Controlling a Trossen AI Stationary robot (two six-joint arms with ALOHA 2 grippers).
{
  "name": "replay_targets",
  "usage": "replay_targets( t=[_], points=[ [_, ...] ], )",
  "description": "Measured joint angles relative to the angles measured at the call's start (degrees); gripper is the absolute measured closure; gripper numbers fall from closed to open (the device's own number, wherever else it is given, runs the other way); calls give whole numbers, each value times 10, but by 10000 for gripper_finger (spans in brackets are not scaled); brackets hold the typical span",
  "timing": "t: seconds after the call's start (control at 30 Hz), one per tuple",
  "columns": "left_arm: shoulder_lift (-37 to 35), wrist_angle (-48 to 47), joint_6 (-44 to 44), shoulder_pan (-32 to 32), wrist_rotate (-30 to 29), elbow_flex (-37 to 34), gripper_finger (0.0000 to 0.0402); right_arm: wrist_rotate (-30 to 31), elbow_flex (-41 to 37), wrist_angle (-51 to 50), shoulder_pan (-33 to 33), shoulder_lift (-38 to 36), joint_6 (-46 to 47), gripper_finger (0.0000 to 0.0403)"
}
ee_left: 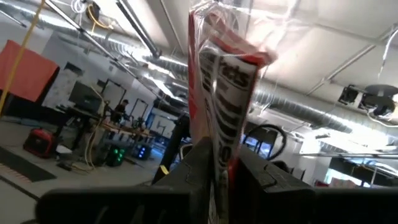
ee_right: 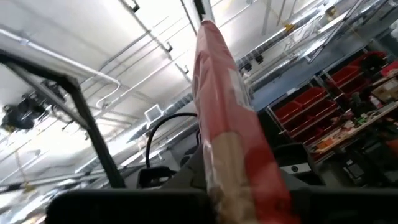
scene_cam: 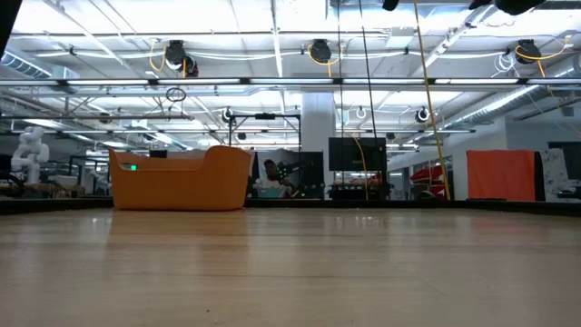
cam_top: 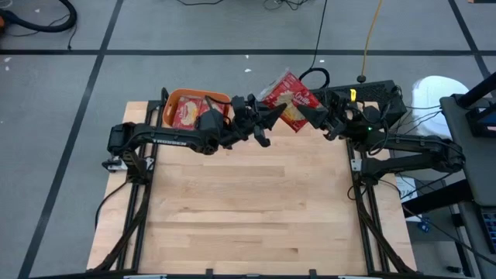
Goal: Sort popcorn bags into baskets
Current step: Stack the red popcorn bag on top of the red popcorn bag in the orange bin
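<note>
Bare bench (cam_top: 248, 209) up front, no popcorn bags left lying on it. Orange basket (cam_top: 172, 101) at the far left corner already holds at least one red packet (cam_top: 188, 113). One popcorn bag (cam_top: 291, 99) hangs in the air past the far bench edge, between both arms. Left gripper (cam_top: 267, 124) jaws narrow, pinching its lower edge, clear in the left wrist view. Right gripper (cam_top: 324, 118) jaws closed narrow on the bag's other side. Likely the last bag; it needs dropping into the basket.
</note>
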Motion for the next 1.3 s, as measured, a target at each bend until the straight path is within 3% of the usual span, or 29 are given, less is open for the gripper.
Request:
replay_targets(
  t=[0.17, 0.3, 0.47, 0.63, 0.83, 1.03, 1.3],
  points=[
    [-15, -53, -35, -13, 2, 0, 304, -26, 0, -16, -9, -12, 2, 383],
    [-68, -215, -106, -19, 3, -1, 245, -46, 0, -47, -15, -38, 2, 363],
    [-144, -404, -207, -22, 17, -1, 192, -129, 0, -157, -23, -73, 1, 369],
    [-213, -499, -255, -22, 31, -1, 173, -217, 0, -286, -24, -95, -13, 379],
    [-240, -498, -259, -16, 8, 0, 172, -311, 0, -424, -22, -98, -35, 369],
    [-222, -500, -278, 5, 2, 0, 172, -330, 0, -522, -22, -98, -86, 367],
    [-152, -493, -318, 18, 74, -1, 172, -352, 0, -615, -22, -98, -121, 366]
  ],
)
